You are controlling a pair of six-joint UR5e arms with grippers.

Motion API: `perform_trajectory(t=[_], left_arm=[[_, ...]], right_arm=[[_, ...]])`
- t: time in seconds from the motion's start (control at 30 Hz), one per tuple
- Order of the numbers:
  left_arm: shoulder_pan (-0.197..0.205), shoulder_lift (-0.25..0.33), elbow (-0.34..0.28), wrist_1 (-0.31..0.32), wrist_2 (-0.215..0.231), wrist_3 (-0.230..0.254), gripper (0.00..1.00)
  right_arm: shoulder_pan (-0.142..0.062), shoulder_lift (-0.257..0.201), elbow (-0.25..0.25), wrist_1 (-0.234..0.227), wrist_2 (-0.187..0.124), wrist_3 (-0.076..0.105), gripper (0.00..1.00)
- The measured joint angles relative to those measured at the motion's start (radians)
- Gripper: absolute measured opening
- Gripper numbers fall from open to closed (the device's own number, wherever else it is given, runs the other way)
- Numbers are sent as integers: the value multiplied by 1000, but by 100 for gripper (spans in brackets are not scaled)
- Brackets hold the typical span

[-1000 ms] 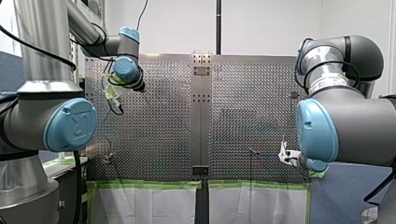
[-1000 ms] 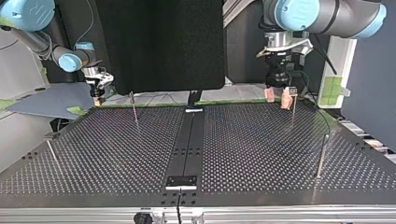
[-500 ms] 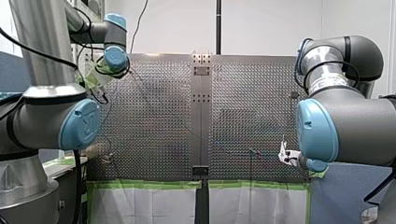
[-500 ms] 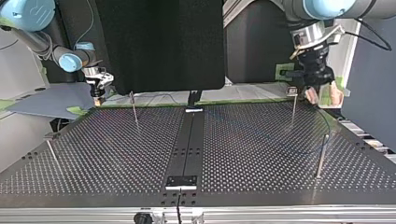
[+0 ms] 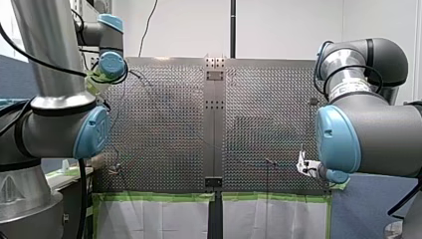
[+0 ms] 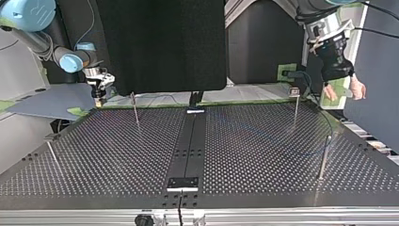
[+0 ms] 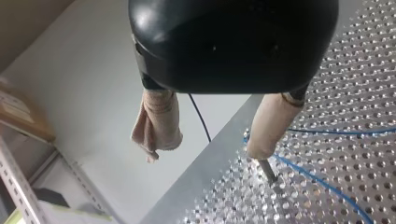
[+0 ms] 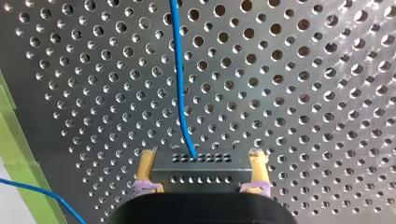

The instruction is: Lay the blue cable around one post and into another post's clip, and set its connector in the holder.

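Observation:
In the right wrist view, my right gripper point(image 8: 203, 155) has its yellow-padded fingers shut on a black connector block point(image 8: 201, 171). The blue cable point(image 8: 179, 79) leaves the block and runs ahead over the perforated plate. In the top view this gripper point(image 6: 99, 97) sits low at the plate's far left corner. My left gripper point(image 6: 344, 89) hangs open and empty in the air, past the far right post with a clip point(image 6: 295, 92). In the left wrist view its beige pads point(image 7: 158, 119) stand wide apart, with blue cable point(image 7: 322, 179) on the plate below.
Thin posts stand on the plate at the far left point(image 6: 135, 109), near left point(image 6: 51, 151) and near right point(image 6: 324, 156). A black strip point(image 6: 190, 141) runs down the plate's middle with a small bracket point(image 6: 183, 183) at its near end. Green tape point(image 8: 14, 154) edges the plate.
My left arm has lifted off the clip post and swung up toward the top view's right, with its fingers open. My right arm has stayed still.

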Motion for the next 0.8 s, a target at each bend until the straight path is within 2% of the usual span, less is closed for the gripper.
perform_trajectory(t=[0.13,0.23,0.6,0.8], left_arm=[[34,-2,-39,39,39,-39,100],[43,-9,-61,68,68,-68,100],[17,-88,-43,173,173,-173,100],[8,-116,-13,199,223,-223,100]], right_arm=[[1,0,0,0,0,0,9],[2,0,0,0,0,-1,9],[8,0,0,-1,0,-3,9],[9,0,0,3,0,-6,9]])
